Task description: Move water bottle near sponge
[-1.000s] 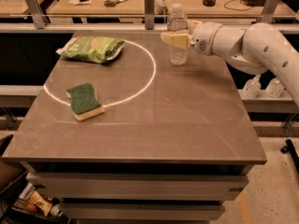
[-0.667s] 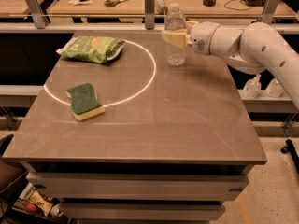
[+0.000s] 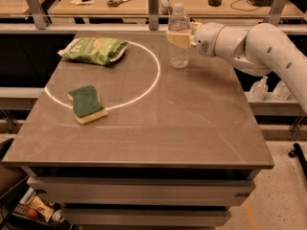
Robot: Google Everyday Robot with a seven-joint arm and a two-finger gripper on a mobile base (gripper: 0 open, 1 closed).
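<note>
The water bottle (image 3: 179,37) is a tall clear ribbed bottle with a white cap. It stands upright near the far edge of the grey table (image 3: 158,123), right of the middle. My gripper (image 3: 177,38) comes in from the right on the white arm and its pale fingers are shut on the bottle's upper body. The sponge (image 3: 87,102), dark green on top with a pale yellow base, lies flat at the table's left, well apart from the bottle.
A crinkled light green snack bag (image 3: 96,49) lies at the far left of the table. A bright white ring (image 3: 144,87) is marked on the tabletop. Two small pump bottles (image 3: 260,87) stand on a shelf to the right. Workbenches stand behind.
The bottle and my gripper have shifted slightly to the left along the far edge. The sponge and the bag have not moved.
</note>
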